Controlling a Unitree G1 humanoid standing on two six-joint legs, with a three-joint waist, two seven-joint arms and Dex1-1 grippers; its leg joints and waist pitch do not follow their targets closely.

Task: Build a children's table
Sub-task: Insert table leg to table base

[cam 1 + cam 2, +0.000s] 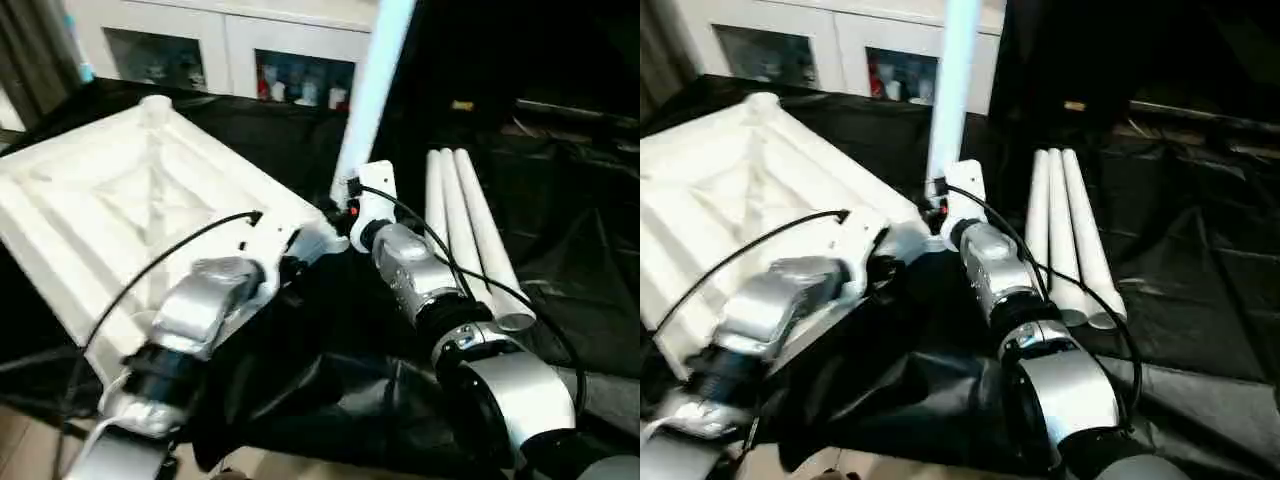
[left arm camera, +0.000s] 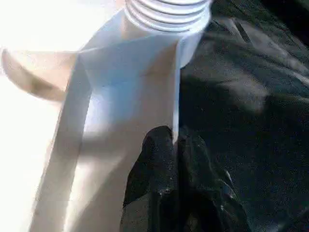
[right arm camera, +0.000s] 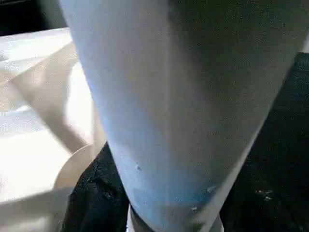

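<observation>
The white table top (image 1: 120, 200) lies upside down on black cloth, its ribbed underside facing up. My left gripper (image 2: 175, 137) is shut on the thin rim at the top's near right corner. One white leg (image 1: 375, 80) stands upright at that same corner, its threaded end (image 2: 166, 12) at the socket. My right gripper (image 1: 346, 206) is closed around the leg's lower part, with one black finger (image 3: 96, 193) showing beside it. Three more white legs (image 1: 465, 220) lie side by side on the cloth to the right.
A white glass-door cabinet (image 1: 230, 50) stands behind the table. Black cloth (image 1: 560, 270) covers the work surface and hangs over its front edge. A round socket (image 1: 155, 103) sticks up at the top's far corner.
</observation>
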